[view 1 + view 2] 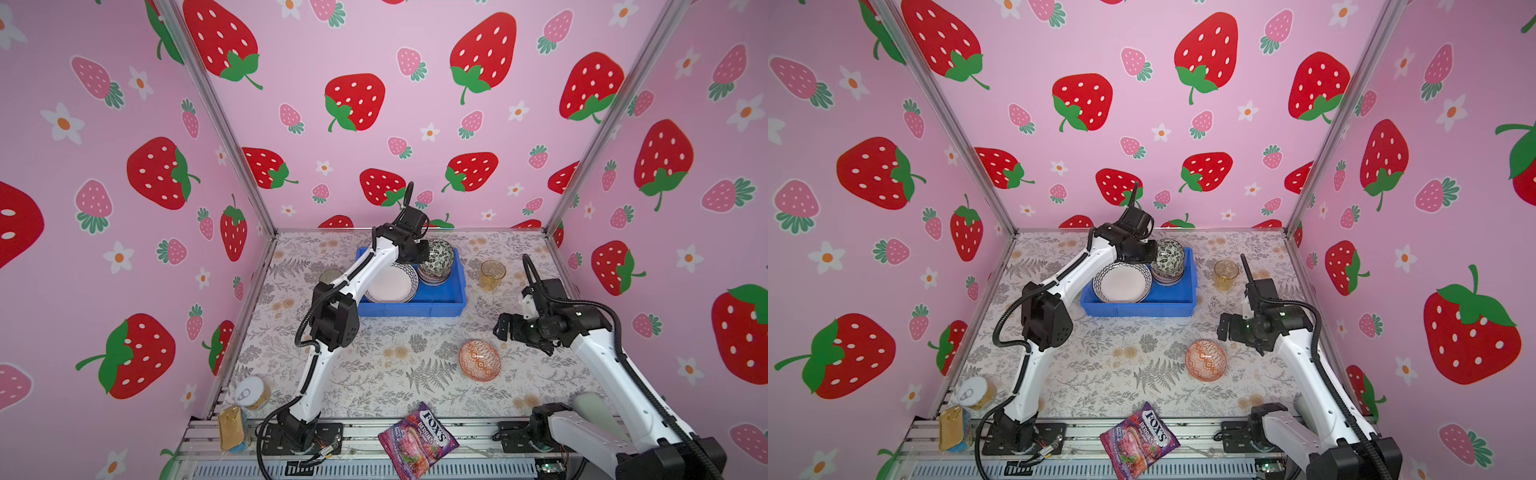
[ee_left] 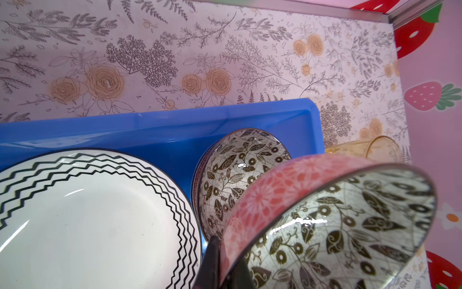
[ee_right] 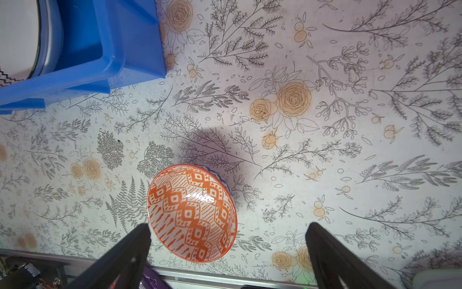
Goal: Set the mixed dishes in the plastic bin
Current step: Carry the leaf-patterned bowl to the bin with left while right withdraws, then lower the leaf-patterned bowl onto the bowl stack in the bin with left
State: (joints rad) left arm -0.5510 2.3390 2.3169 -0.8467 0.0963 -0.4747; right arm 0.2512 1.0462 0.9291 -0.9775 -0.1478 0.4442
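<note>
**Black-and-white bowl (image 1: 441,252) held over the plastic bin (image 1: 411,309)**

- Far left, near edge of the table (image 1: 374,374): two cans (image 1: 249,392). One stands upright, the other is just beside it on the rail.
- Left gripper (image 1: 424,251): reaches over the bin from the left. It is clamped on the rim of the black-and-white bowl. In the left wrist view a dark finger (image 2: 212,260) presses on the bowl's pink outer wall, right at the rim.
- The held bowl is tilted, its leaf-patterned inside open to both top views.
- Bin sits at the back middle of the table. A zigzag plate (image 1: 388,286) lies flat in its left half.
- Stacked bowls (image 1: 432,276) stand in the bin's right half, directly under the held bowl. The top one carries the same leaf pattern (image 2: 240,175). I cannot tell whether the held bowl touches the stack.
- Near edge, middle: purple FOX'S bag (image 1: 417,440), lying across the rail.
- Amber tumbler (image 1: 492,274): upright on the table, just right of the bin and apart from it.
- Orange bowl (image 1: 480,359): right side up on the table, well in front of the bin.
- Right gripper (image 1: 503,328): jaws spread wide and holding nothing. It hovers near the orange bowl, up and to the bowl's right. In the right wrist view the bowl (image 3: 192,212) shows between the two spread fingers (image 3: 135,250), clear of both.
</note>
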